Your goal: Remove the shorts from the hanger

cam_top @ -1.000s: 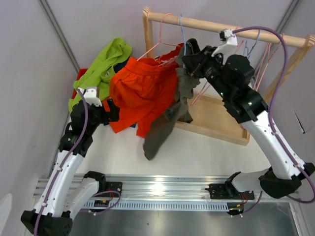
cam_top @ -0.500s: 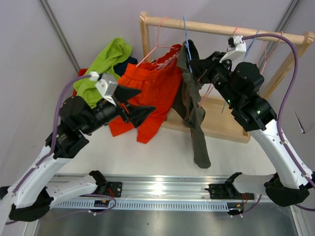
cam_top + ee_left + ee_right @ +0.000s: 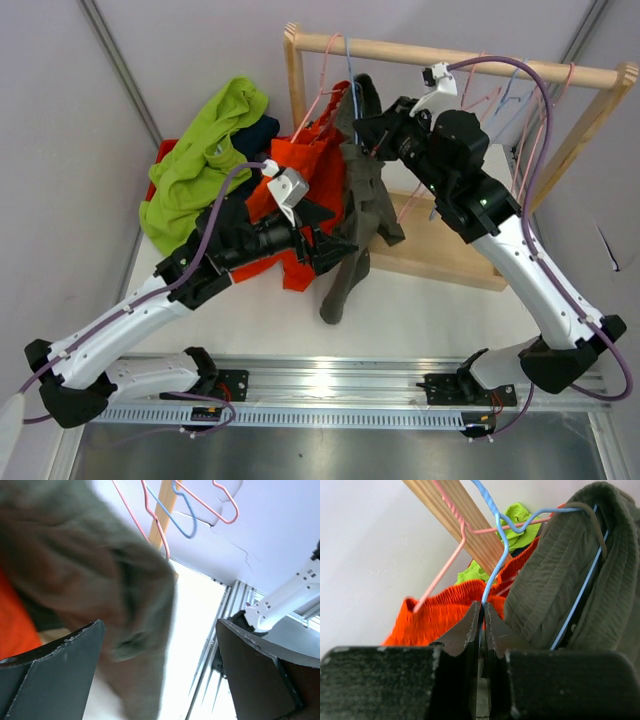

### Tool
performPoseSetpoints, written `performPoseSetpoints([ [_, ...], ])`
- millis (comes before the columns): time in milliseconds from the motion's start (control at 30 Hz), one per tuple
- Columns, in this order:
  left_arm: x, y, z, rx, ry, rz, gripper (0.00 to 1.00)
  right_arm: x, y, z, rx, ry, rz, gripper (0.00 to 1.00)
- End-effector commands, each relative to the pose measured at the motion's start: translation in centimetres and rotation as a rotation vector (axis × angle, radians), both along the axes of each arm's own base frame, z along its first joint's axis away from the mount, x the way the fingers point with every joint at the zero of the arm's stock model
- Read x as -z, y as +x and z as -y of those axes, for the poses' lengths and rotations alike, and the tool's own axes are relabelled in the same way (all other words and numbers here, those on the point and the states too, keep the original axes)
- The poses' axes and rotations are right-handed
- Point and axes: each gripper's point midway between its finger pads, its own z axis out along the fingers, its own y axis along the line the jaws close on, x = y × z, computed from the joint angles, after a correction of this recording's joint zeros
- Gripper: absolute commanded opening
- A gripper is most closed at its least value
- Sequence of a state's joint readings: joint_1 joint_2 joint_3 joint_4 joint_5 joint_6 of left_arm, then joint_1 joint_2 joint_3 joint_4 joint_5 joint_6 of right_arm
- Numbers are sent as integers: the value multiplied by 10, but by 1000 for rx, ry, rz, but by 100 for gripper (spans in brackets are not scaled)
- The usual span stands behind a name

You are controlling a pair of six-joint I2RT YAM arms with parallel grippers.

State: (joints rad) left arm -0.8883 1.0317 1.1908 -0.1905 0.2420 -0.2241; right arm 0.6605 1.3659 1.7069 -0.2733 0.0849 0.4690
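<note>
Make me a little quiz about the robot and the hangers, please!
1. True or false: the left gripper is wide open.
2. What is the right gripper pinching? A) the blue hanger B) a pink hanger C) the wooden rail
3. What colour are the shorts draped over that hanger?
Key: 1 true; 2 A; 3 grey.

From above the light is bright and even. Soft shadows lie on the desk [image 3: 430, 310] under the clothes, and glare streaks the near metal rail [image 3: 325, 378]. The left wrist view blurs the grey shorts [image 3: 100, 580], and the desk behind is blown white. The right wrist view shows the blue hanger [image 3: 492, 545] sharp and the right end effector [image 3: 481, 611] dark and grainy.
</note>
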Motion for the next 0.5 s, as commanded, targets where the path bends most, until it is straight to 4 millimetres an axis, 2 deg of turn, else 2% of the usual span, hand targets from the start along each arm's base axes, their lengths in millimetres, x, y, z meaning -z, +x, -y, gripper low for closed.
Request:
performPoseSetpoints([
  [0, -22, -11, 4, 32, -98, 38, 99, -65, -11, -4, -44, 129, 138, 0],
  [133, -10, -9, 9, 22, -89, 33, 99, -89, -7, -2, -25, 167, 173, 0],
  [167, -8, -9, 11, 22, -88, 32, 99, -103, -11, 2, -16, 189, 196, 0],
  [233, -6, -7, 13, 16, -90, 33, 99, -112, -11, 5, -6, 202, 207, 0],
  [267, 1, -5, 17, 13, -74, 24, 99, -119, -12, 9, 8, 216, 214, 0],
  [433, 7, -2, 25, 6, -66, 18, 99, -128, -18, 20, 34, 267, 204, 0],
  [467, -1, -3, 28, 13, -92, 36, 99, -133, -25, 27, 41, 287, 211, 0],
])
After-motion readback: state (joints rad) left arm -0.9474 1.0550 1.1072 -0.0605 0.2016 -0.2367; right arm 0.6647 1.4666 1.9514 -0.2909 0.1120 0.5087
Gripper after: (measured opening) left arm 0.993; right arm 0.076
